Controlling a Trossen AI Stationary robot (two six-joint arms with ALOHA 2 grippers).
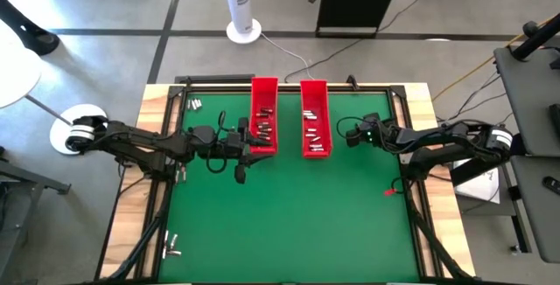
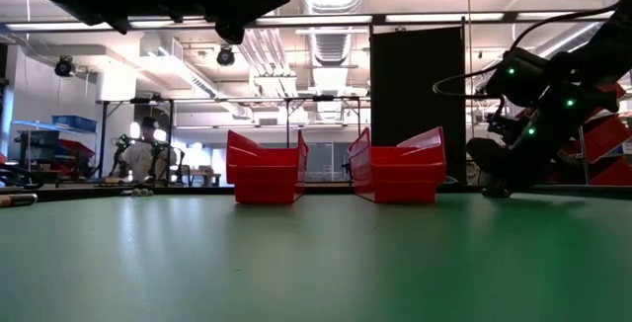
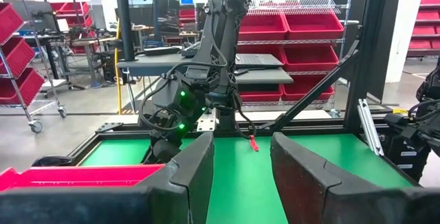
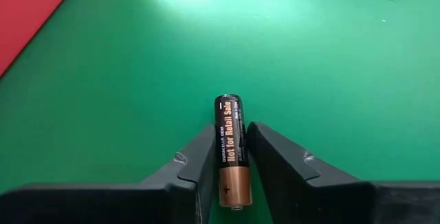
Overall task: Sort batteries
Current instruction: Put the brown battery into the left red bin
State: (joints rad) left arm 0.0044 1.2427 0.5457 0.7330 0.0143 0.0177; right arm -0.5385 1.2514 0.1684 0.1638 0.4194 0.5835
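Pickup step: right gripper pinches a battery low over the mat beside the right tray. Left gripper spread, empty, raised by left tray. Next: lift, carry over tray, release.

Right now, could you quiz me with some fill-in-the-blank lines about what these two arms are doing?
1. The right gripper has its jaws around a single ____.
2. The two trays holding batteries are coloured ____.
3. The left gripper has its jaws ____ and holds nothing.
4. The tabletop is coloured ____.

Missing words: battery; red; open; green
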